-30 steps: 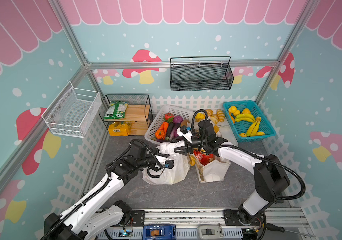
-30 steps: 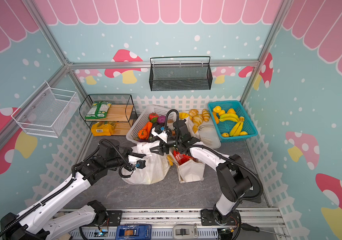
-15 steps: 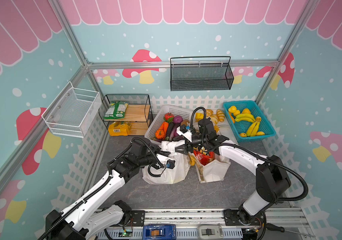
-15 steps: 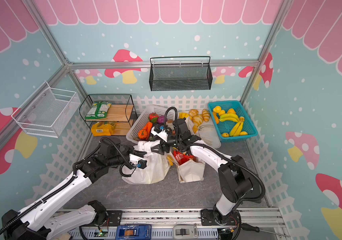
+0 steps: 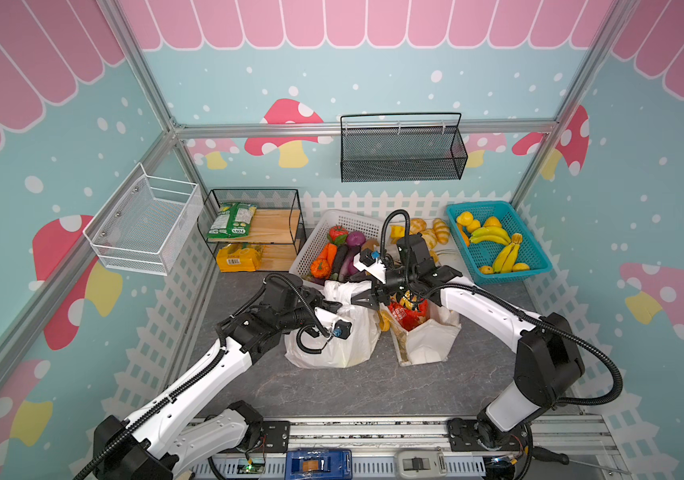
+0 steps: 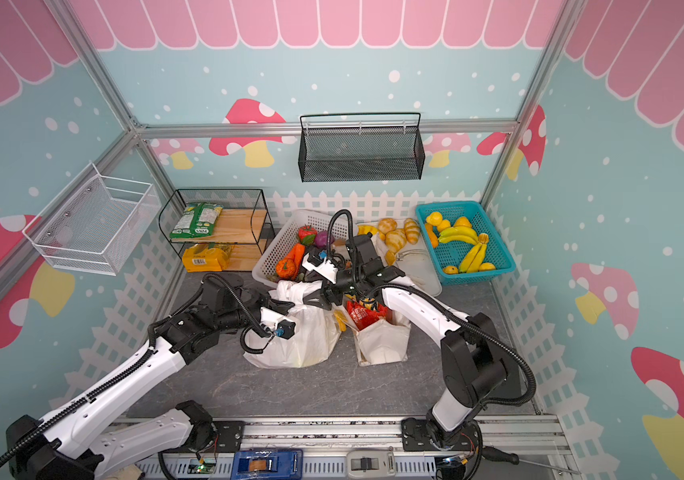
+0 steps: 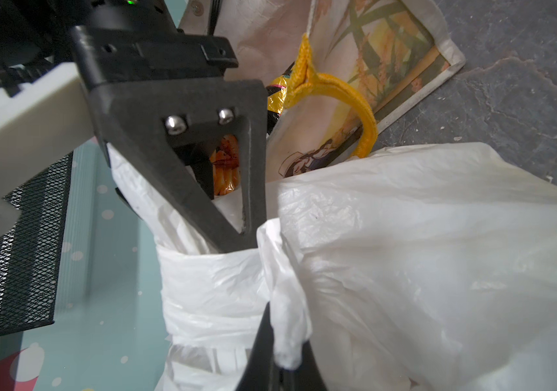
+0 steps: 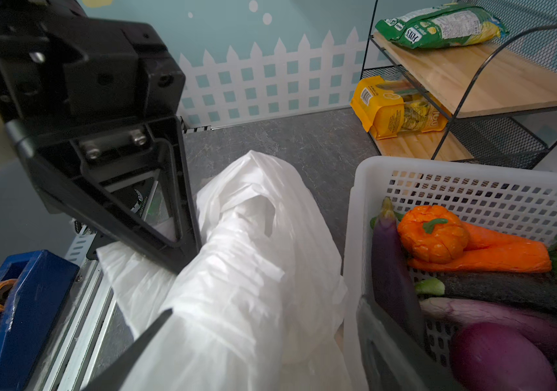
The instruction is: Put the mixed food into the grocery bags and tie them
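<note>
The thin white plastic bag (image 5: 332, 336) (image 6: 294, 340) stands mid-floor, bulging, contents hidden. Beside it on the right, the cream canvas tote (image 5: 425, 338) (image 6: 384, 343) holds the red crisp packet (image 5: 404, 312) (image 6: 367, 311). In the left wrist view a shiny yellow-and-dark packet (image 7: 277, 93) shows inside the tote near its yellow handle (image 7: 366, 122). My left gripper (image 5: 337, 308) (image 7: 280, 342) is shut on a twisted handle of the white bag (image 7: 284, 287). My right gripper (image 5: 359, 299) (image 8: 263, 321) is open, its jaws either side of the bag's other handle (image 8: 236, 270).
A white basket (image 5: 315, 237) of vegetables stands right behind the bags. A tray of bread (image 5: 448, 257) and a teal basket (image 5: 535, 257) of bananas lie at the back right. A black wire shelf (image 5: 255, 226) with snack packets stands at the back left. White fence lines the walls.
The right gripper's jaws have spread a little wider around the bag handle. The left gripper keeps its pinch, and both arms have barely shifted.
</note>
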`<state>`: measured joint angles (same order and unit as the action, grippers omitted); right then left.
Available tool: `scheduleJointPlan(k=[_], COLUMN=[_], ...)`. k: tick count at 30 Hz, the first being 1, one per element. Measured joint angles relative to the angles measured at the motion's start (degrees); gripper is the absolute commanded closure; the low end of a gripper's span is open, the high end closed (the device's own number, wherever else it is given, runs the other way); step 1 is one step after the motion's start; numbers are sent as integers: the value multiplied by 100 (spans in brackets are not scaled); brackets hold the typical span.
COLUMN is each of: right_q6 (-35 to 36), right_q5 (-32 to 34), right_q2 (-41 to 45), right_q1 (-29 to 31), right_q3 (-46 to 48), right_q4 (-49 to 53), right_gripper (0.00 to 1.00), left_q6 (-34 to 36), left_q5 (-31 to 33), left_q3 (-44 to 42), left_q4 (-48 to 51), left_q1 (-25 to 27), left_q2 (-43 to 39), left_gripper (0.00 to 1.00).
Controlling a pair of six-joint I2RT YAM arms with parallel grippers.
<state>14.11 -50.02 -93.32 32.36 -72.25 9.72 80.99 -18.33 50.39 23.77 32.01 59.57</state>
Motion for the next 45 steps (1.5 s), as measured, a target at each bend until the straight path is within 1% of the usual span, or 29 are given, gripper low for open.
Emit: scheduleJointPlan(k=[11,18,26,27,29,32,34,36,38,40,42,45], right_q6=[-2,-109,-168,-162,-125,-59,-37,-11,-9,-31,-42,-46], right_q5=[-358,-407,-404,-402,-404,-409,-433,-450,-439,-389,-282,-96], right_q2=[136,103,-286,-334,-389,-402,-402,-400,-400,-396,-356,-170], right_q1=[-17,-4,188,208,216,216,216,221,223,223,223,221], right_q3=[-83,-240,-378,-378,-378,-380,-385,-387,-387,-387,-369,-229], right_q4=[140,111,42,55,79,94,94,90,68,35,-17,-164], right_gripper=[21,22,29,32,42,62,76,88,94,97,100,100], left_q6=[160,195,195,195,195,195,192,186,153,11,-372,-1152], left_q5=[92,114,138,146,195,212,229,236,243,236,192,76], left_q3=[0,0,0,0,0,0,0,0,-2,-11,-11,-11], left_q4=[-2,-2,-2,0,26,31,28,11,13,33,118,245], left_q1=[22,76,81,81,81,81,81,81,81,81,81,81], left_q2=[0,0,0,0,0,0,0,0,-4,-48,-181,-551], left_gripper=[99,99,98,99,98,96,93,88,82,72,63,53])
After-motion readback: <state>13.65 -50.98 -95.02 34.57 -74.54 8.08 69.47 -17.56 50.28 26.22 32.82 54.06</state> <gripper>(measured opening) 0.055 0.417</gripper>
